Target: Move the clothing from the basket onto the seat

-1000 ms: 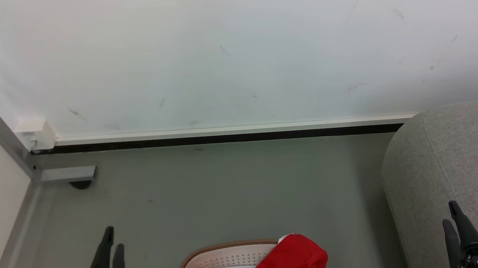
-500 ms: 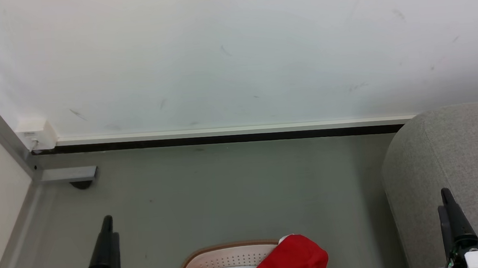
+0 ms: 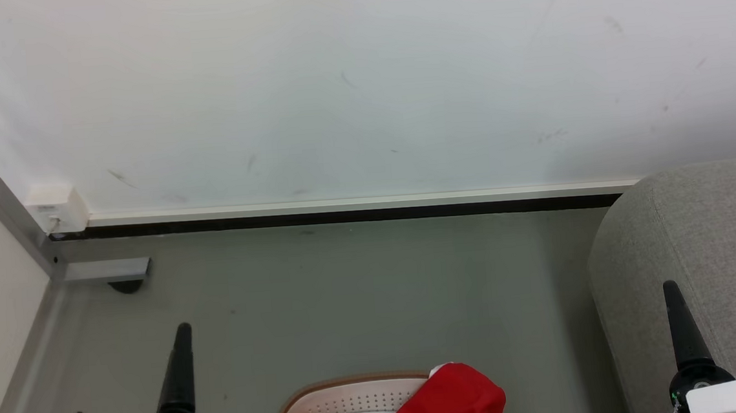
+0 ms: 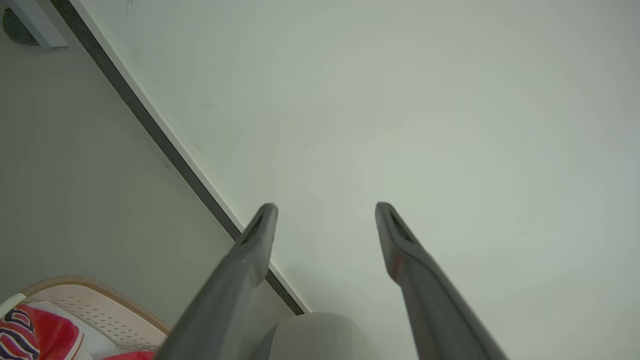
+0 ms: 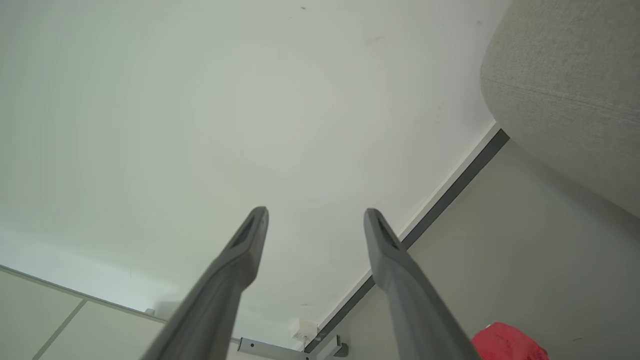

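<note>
Between the two pincers, low down and back toward the robot, sits the basket (image 3: 349,399), and that's the whole story of this moment. Left pincer (image 3: 182,333) up on one side, right pincer (image 3: 671,292) up on the other, both aimed forward at the wall (image 3: 360,90) rather than down at the load. The wrist views settle the jaws: both sets spread wide, nothing between the fingers, nothing held.

Now the clothing (image 3: 456,398): a red heap piled in the basket, bulging over the rim on the right pincer's side. From the left pincer it lies inward, to its right, and behind the fingertips. From the right pincer it lies inward, to its left, and behind the fingertips too. Neither one is over it.

Nearer arm? Close call, but the heap leans toward the right pincer, so I'd give that arm the edge. And look where the seat (image 3: 707,234) is: just beside the right pincer, on its outer side, well apart from the left one. The right arm looks better placed for both ends of the trip.

Long axis of the basket? Can't call it, most of it is cut off at the bottom edge. Whichever arm goes, my read is that the wrist must tip down and draw back before any closing.
</note>
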{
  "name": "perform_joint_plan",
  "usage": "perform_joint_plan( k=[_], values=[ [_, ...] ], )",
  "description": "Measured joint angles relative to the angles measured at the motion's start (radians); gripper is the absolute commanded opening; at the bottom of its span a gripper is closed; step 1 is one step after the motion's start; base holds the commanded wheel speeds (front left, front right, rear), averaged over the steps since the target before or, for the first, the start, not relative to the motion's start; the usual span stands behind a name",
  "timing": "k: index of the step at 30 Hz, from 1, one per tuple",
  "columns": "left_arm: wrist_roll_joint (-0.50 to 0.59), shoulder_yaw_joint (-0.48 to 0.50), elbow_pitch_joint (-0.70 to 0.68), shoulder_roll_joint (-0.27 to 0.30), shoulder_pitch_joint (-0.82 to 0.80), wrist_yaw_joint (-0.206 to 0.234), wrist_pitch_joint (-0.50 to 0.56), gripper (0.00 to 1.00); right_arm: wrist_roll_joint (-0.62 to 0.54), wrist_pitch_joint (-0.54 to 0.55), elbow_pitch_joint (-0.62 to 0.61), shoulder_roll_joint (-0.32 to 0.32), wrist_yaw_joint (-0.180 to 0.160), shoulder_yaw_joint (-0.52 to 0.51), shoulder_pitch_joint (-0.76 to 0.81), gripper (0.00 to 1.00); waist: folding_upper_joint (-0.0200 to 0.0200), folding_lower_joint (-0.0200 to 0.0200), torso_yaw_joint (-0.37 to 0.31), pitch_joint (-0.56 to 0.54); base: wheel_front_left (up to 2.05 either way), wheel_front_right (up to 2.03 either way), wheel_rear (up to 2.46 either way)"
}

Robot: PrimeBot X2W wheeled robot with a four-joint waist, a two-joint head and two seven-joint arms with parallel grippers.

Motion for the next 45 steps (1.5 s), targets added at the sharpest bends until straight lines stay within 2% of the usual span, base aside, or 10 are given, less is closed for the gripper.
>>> perform_joint_plan(
  k=[17, 27, 45],
  values=[
    [0.381, -0.041, -0.044, 0.007, 0.017, 0.023, -0.058, 1.0, -0.403, -0.058, -0.029, -0.007, 0.0, 0.03, 0.007, 1.0, 0.0, 0.0, 0.005, -0.005, 0.0, 0.0, 0.0],
    [0.528, -0.063, -0.054, 0.01, 0.029, 0.036, -0.086, 1.0, -0.546, -0.087, -0.025, -0.006, 0.0, 0.029, 0.011, 1.0, 0.0, 0.0, 0.004, -0.014, 0.0, 0.0, 0.0],
    [0.719, -0.089, -0.067, 0.012, 0.04, 0.053, -0.133, 1.0, -0.715, -0.133, -0.016, -0.006, 0.0, 0.046, 0.017, 1.0, 0.0, 0.0, 0.003, -0.023, 0.0, 0.0, 0.0]
  ],
)
